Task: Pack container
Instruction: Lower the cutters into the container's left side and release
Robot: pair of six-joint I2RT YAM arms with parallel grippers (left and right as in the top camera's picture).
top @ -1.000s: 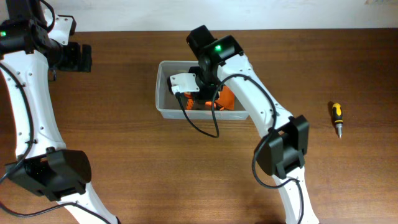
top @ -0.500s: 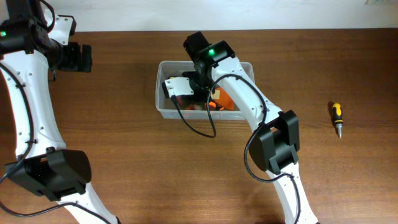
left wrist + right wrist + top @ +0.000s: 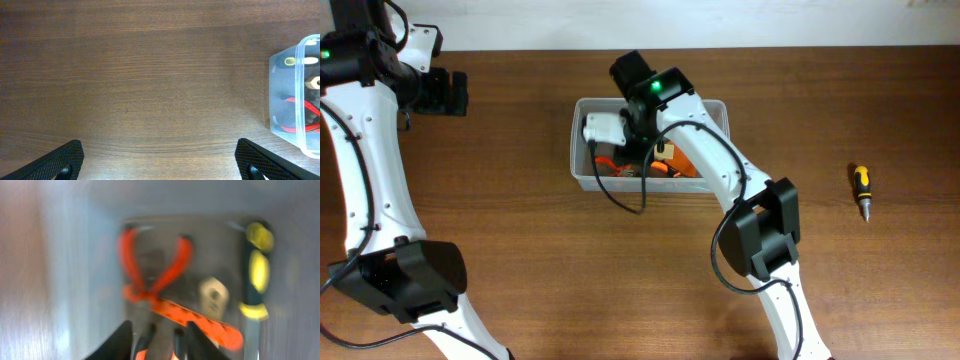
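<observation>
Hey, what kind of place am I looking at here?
Likely a robotics lab workbench: two white robot arms at a wooden table, a clear container holding pliers, and a screwdriver lying off to the side.

Counter (image 3: 520, 230): dark brown wood, fine straight grain, smooth, low sheen.
Container (image 3: 295, 90): clear plastic, smooth, faintly cloudy walls, glossy rim.
Left hand (image 3: 160, 167): fingers (image 3: 65, 159) black, matt, with a fine cross-hatched texture.
Arms (image 3: 360, 180): smooth white shells, slight gloss; black matt joints.
Pliers (image 3: 150, 275): red-orange coated handles, smooth; view blurred.
Screwdriver (image 3: 861, 190): yellow-and-black plastic handle, grey metal tip.
</observation>
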